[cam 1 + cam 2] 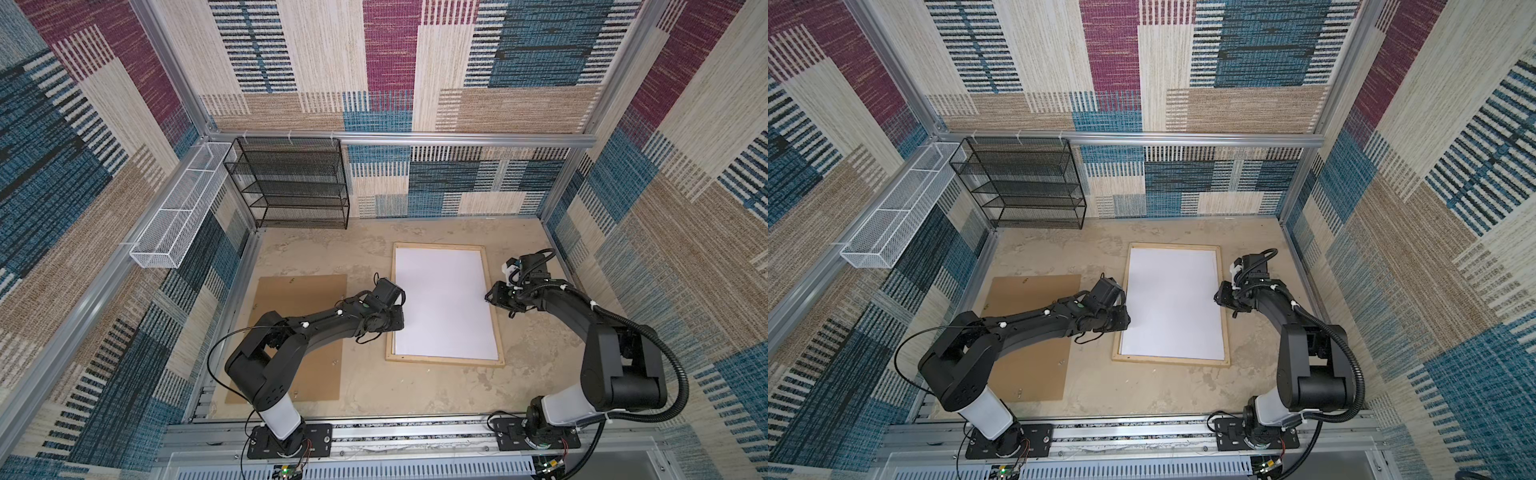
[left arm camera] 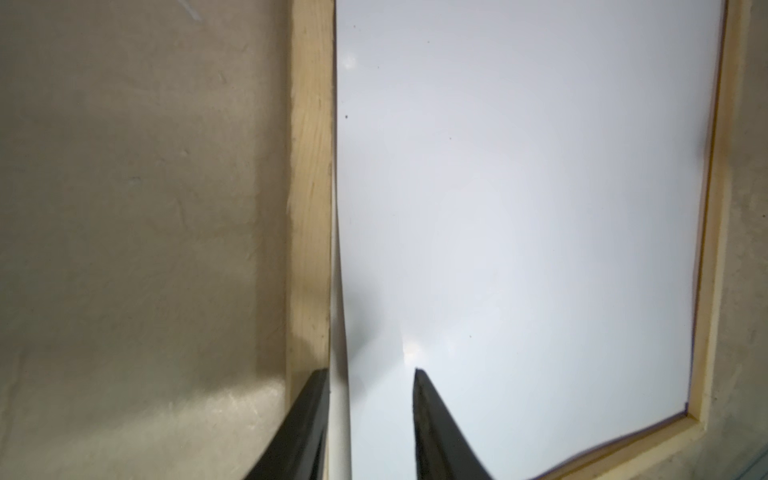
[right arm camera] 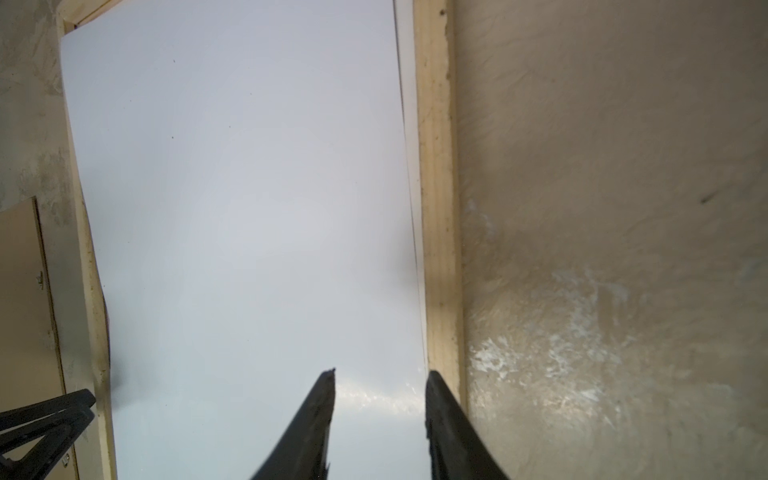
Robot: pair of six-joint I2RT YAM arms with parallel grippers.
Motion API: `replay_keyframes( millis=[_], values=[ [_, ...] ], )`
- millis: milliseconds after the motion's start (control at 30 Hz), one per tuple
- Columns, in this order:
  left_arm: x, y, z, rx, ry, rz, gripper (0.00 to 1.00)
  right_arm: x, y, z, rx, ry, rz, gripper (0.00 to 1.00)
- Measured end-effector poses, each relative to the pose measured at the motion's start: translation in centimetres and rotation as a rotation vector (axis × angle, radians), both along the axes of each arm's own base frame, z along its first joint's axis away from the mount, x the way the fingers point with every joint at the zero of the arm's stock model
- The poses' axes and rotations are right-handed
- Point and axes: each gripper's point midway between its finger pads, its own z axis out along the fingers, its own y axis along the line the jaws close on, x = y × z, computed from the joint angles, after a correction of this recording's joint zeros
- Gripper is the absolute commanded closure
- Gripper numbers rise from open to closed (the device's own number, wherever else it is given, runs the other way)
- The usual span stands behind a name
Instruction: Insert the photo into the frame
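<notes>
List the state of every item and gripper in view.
frame, flat on the table
photo, white back up inside the frame, left edge slightly lifted
backing board, flat on the table, left of the frame
left gripper, open at the photo's left edge
right gripper, open at the photo's right edge
black mesh shelf, upright at the back wall
white mesh basket, hung on the left wall

One wooden frame (image 1: pixel 444 361) mid-tabletop, one photo (image 1: pixel 444 303) inside it, one brown backing board (image 1: pixel 320 374) toward the left edge, one black mesh shelf (image 1: pixel 291 183), one white mesh basket (image 1: pixel 178 216), two grippers, left gripper (image 2: pixel 369 371), right gripper (image 3: pixel 381 371)
</notes>
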Motion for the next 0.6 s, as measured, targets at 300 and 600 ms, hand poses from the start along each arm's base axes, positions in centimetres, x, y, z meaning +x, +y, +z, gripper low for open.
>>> replay_keyframes(
  millis=[300,600],
  values=[
    [1.7,0.0,0.5,0.057,-0.028,0.005,0.61,0.6,-0.5,0.6,-0.028,-0.02,-0.017,0.41],
    [3.5,0.8,-0.6,0.181,-0.032,0.005,0.68,2.9,-0.2,-0.9,-0.008,-0.033,-0.018,0.43]
  ],
)
